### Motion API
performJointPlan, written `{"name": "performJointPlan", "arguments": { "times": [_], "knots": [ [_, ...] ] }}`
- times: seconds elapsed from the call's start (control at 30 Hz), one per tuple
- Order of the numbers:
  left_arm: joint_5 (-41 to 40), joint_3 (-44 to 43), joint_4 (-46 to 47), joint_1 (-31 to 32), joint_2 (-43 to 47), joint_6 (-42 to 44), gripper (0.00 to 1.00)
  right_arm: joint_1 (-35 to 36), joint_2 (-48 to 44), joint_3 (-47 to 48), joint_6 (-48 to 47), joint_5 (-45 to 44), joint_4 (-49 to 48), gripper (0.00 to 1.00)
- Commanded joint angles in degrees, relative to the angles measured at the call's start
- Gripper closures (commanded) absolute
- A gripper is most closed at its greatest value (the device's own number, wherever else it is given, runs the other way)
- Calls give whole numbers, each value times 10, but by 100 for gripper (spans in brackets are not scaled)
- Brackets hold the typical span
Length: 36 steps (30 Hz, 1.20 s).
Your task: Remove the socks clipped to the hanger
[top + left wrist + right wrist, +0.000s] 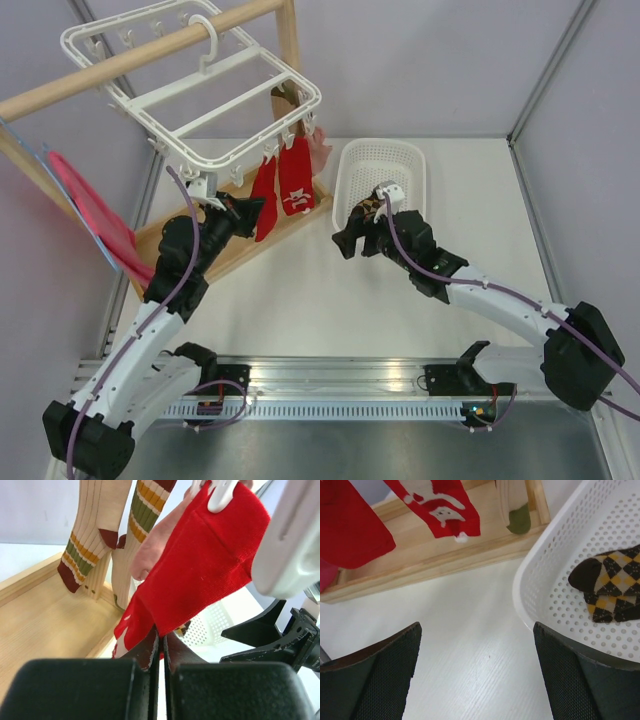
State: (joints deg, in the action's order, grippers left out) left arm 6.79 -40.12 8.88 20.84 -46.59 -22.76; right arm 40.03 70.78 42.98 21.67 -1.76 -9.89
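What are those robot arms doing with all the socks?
The left gripper is pinching a red sock that is clipped to the white hanger. The right gripper is open beside the white basket, where a checkered sock lies. Another red sock hangs nearby.

White basket (384, 165) beside wooden rack (40, 97); perhaps a red board (90, 205).

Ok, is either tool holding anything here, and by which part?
The left tool pinches the plain red fabric sock at its lower hanging end; the right tool is open and empty.
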Motion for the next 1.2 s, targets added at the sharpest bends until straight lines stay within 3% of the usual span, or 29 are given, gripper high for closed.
{"name": "performJointPlan", "arguments": {
  "times": [0.0, 0.3, 0.57, 1.17],
  "knots": [
    [3, -8, -19, 8, 26, -23, 98, 26, -35, -17, -3, -23, -85, 4],
    [17, -8, -28, 14, 34, -44, 98, 133, -16, 1, -20, -72, -169, 4],
    [38, -10, -28, 15, 36, -49, 98, 218, 78, 61, -55, -129, -207, 5],
    [59, -7, -26, 17, 43, -72, 98, 237, 234, 199, -86, -184, -230, 5]
  ]
}}
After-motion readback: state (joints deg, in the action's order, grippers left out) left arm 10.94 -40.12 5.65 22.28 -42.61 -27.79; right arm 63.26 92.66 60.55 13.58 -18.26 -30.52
